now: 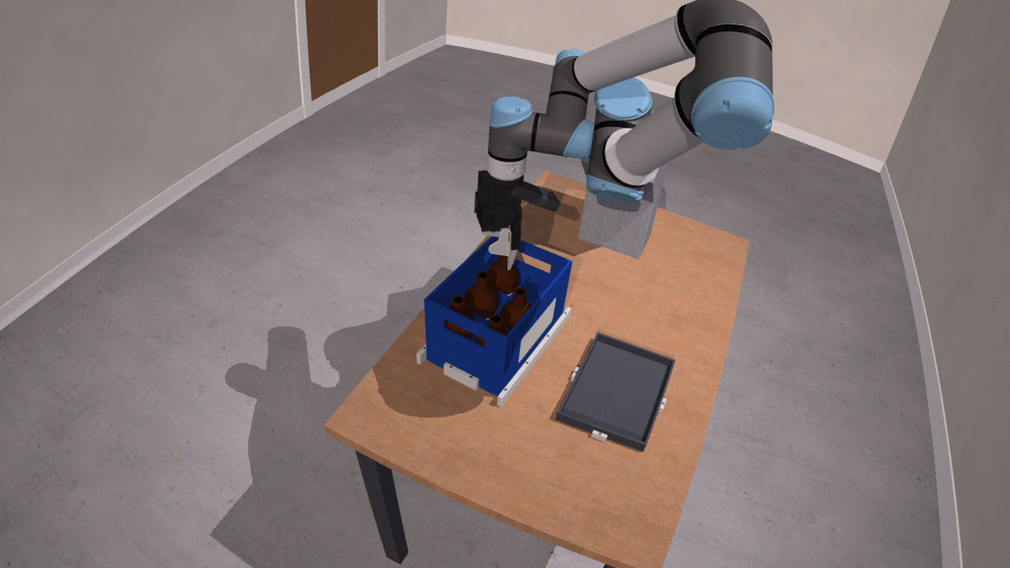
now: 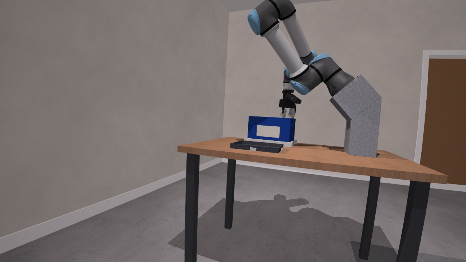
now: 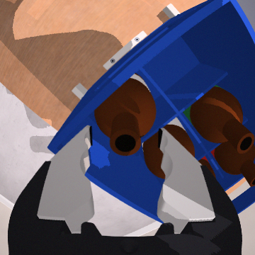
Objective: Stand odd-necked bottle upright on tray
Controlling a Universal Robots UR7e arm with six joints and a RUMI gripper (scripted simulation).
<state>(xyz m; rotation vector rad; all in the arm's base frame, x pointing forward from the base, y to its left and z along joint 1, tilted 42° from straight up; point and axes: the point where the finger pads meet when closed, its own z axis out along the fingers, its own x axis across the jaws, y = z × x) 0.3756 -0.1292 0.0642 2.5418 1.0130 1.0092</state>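
Top: at centre, the parted jaws (image 1: pixel 505 247) (image 2: pixel 288 114), gripping nothing, reach into the blue crate (image 1: pixel 462 349) (image 2: pixel 272 121) (image 3: pixel 122 189) of brown bottles; the dark tray (image 1: pixel 615 386) (image 2: pixel 256 148) sits lower right. Exterior: crate behind tray, mid-frame. Wrist: one bottle's neck (image 3: pixel 125 136) shows between the jaws' tips.
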